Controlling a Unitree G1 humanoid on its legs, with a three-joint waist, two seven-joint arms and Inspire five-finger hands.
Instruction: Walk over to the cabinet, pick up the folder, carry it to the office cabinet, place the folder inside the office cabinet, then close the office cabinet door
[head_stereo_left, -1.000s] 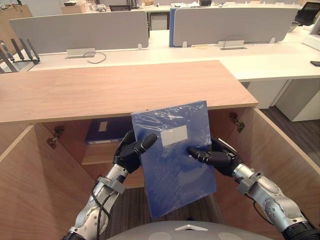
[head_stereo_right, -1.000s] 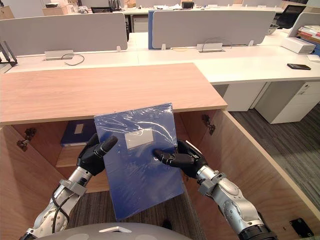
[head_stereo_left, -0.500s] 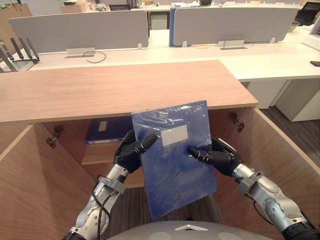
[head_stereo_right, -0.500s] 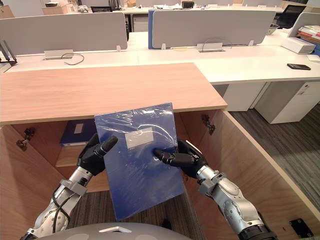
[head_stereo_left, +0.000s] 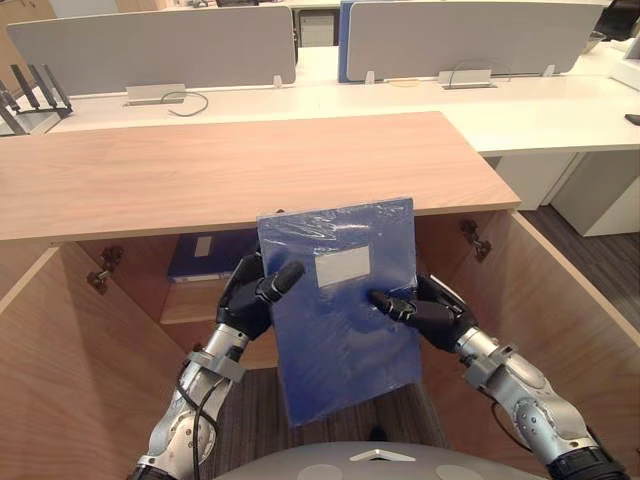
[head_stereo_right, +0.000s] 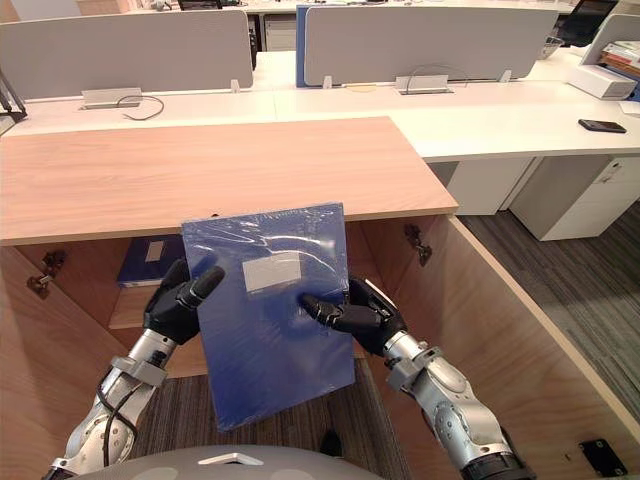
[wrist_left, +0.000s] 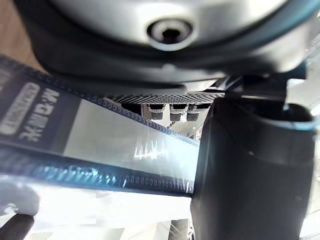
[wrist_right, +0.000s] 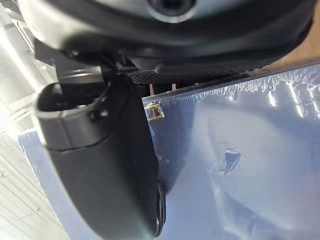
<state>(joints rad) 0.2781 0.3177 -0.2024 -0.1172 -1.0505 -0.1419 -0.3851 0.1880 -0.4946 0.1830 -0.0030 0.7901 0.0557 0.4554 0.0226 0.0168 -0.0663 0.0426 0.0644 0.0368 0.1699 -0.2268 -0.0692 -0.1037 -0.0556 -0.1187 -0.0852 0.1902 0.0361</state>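
Note:
A blue folder wrapped in shiny plastic, with a white label, is held upright and slightly tilted before the open wooden office cabinet. My left hand is spread open at its left edge, thumb on the front. On the folder's right side my right hand grips it with the thumb laid across the front. In the left wrist view the folder's edge runs past the thumb. The folder's face lies under the thumb in the right wrist view.
Another blue folder lies on the shelf inside the cabinet. Both cabinet doors stand open to either side. White desks with grey partitions lie behind the cabinet. Carpet floor shows to the right.
The whole picture has shifted, so the camera has tipped down and slightly closer. The folder and both hands are almost where they were before the cabinet.

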